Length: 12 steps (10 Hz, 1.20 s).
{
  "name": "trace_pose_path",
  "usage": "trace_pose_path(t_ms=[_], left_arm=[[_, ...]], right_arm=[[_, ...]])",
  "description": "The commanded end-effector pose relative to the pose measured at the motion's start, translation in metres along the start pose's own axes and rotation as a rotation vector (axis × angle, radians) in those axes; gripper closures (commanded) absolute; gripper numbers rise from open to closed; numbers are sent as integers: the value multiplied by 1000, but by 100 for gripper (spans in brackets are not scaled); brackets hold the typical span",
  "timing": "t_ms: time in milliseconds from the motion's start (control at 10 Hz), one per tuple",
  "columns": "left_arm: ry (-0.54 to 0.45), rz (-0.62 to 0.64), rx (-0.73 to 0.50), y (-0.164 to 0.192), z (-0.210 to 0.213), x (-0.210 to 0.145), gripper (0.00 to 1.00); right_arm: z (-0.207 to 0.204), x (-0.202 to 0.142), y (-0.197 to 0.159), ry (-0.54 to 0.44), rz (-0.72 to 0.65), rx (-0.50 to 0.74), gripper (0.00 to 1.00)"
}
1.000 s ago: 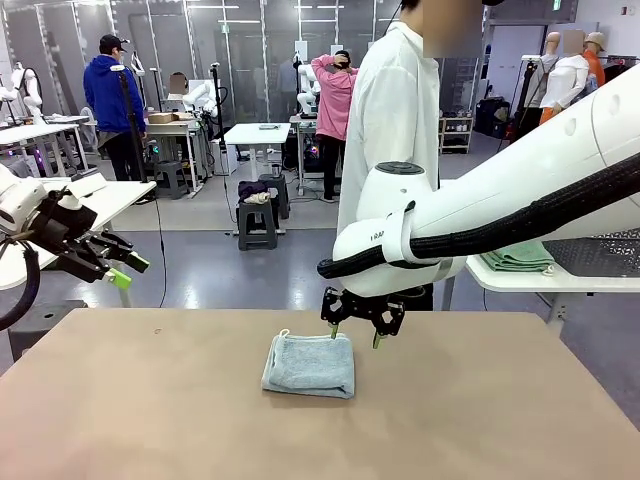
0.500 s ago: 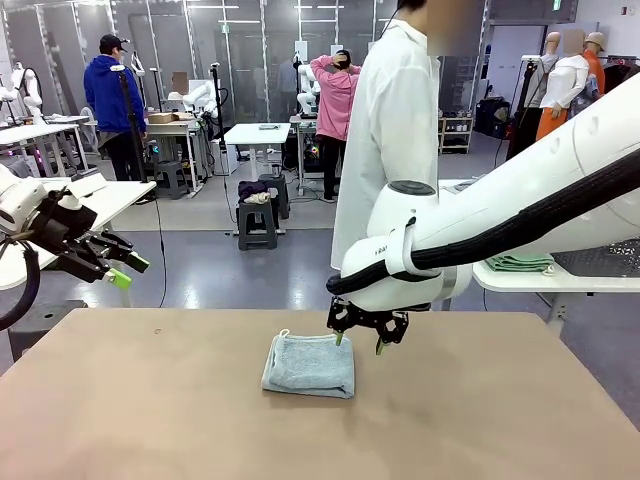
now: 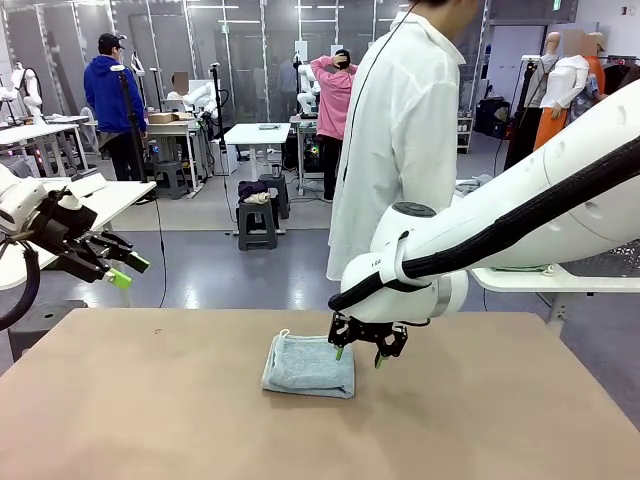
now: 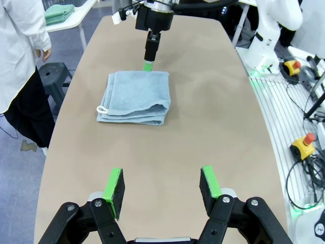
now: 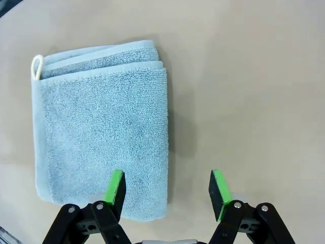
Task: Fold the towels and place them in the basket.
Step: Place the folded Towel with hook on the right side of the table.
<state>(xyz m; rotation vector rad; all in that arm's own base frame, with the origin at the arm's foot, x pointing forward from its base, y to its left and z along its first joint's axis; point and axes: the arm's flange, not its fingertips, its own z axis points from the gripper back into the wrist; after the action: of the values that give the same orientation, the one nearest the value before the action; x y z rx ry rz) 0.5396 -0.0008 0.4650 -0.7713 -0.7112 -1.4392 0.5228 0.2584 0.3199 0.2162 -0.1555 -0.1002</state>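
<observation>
Pretty big workshop kind of room, shiny grey floor [image 3: 220, 265], a few white tables [image 3: 256, 133], a dark stool [image 3: 258, 225], glass panels [image 3: 245, 60] along the back.

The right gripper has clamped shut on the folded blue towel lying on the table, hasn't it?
Not clamped: the right wrist view shows the right gripper open at the folded towel on the table, one finger over the towel, the other over bare tabletop.

We see a smooth tan tabletop [image 3: 140, 420], a person in a white coat [image 3: 400, 140] at its far edge, and folded green cloths [image 4: 59, 12] off to the side.
</observation>
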Motion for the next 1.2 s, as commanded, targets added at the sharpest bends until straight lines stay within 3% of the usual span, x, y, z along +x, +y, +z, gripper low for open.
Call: trace_pose_path(t_ms=[0,800,900,1000,1100], left_arm=[[16,2,4,-1,1,3,25],[16,2,4,-1,1,3,25],[16,2,4,-1,1,3,25],[16,2,4,-1,1,3,25],[16,2,4,-1,1,3,25]], right_arm=[[-7,7,-1,-15,31,31,17],[-29,15,-1,-20,31,102,17],[-29,15,-1,-13,25,107,37],[-29,15,-1,-12,24,108,37],[-30,16,-1,-10,24,108,56]])
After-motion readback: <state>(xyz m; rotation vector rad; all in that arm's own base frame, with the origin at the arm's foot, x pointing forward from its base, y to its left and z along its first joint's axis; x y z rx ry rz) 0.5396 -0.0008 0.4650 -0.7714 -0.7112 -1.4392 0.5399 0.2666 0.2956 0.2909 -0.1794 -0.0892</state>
